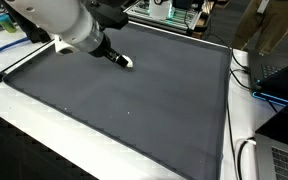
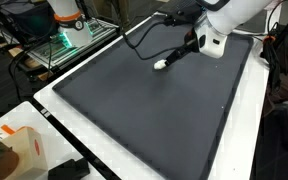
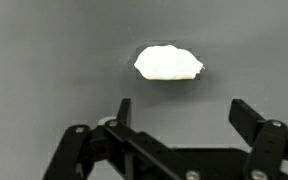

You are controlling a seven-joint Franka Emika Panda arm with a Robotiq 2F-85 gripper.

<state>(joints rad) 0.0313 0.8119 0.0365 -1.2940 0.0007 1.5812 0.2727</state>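
Gripper (image 3: 181,108) open, jaws spread wide, holding nothing. White lump (image 3: 168,63) lies on the gray mat (image 3: 44,50) just ahead of the fingertips, about centered between them and touching neither. In an exterior view the lump (image 1: 127,63) sits right at the gripper's tip. The mat lies on a white table (image 1: 240,115).
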